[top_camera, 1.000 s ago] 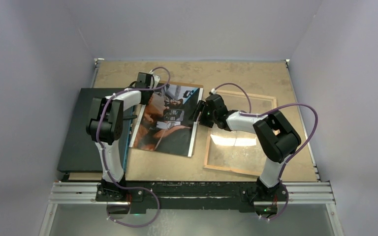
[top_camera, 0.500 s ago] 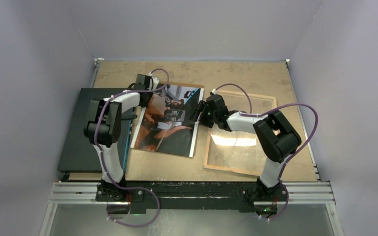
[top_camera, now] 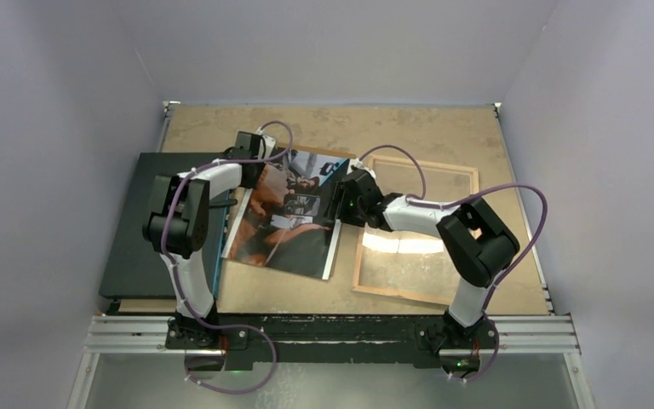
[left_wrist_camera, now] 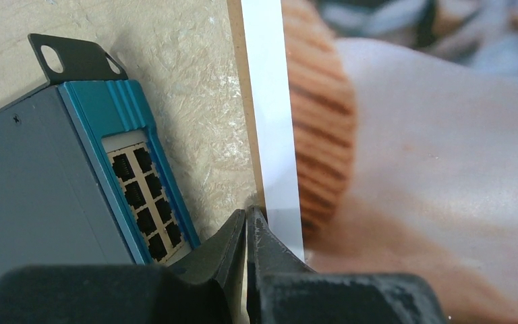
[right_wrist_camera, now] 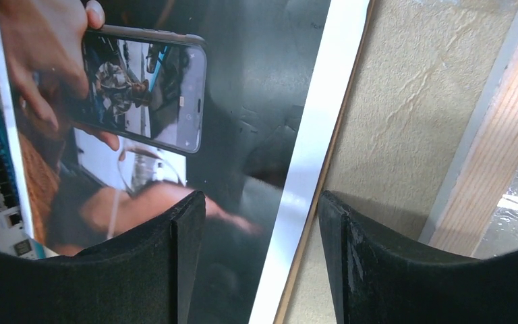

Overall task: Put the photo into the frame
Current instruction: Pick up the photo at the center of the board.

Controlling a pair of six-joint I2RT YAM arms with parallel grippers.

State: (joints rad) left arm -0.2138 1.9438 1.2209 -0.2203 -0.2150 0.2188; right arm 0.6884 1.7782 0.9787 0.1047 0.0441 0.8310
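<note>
The photo [top_camera: 285, 213] lies tilted on the table, left of the frame [top_camera: 470, 230]. The frame lies with its light wood back up, and its clear pane glares. My left gripper [top_camera: 251, 152] is at the photo's far left edge. In the left wrist view [left_wrist_camera: 248, 212] its jaws are pressed together beside the white strip of the photo [left_wrist_camera: 411, 169]. My right gripper [top_camera: 341, 200] is open at the photo's right edge. In the right wrist view [right_wrist_camera: 262, 199] the white strip of the photo [right_wrist_camera: 243, 101] runs between its fingers. The frame's wood rim [right_wrist_camera: 492, 155] lies just to the right.
A dark flat box [top_camera: 157, 221] with a blue front full of ports [left_wrist_camera: 135, 196] lies at the left, close to the photo's left edge. Grey walls enclose the table on three sides. Purple cables loop over both arms.
My right gripper has moved a little toward the near side of the table. The photo has shifted slightly left and turned a little. My left gripper has barely moved.
</note>
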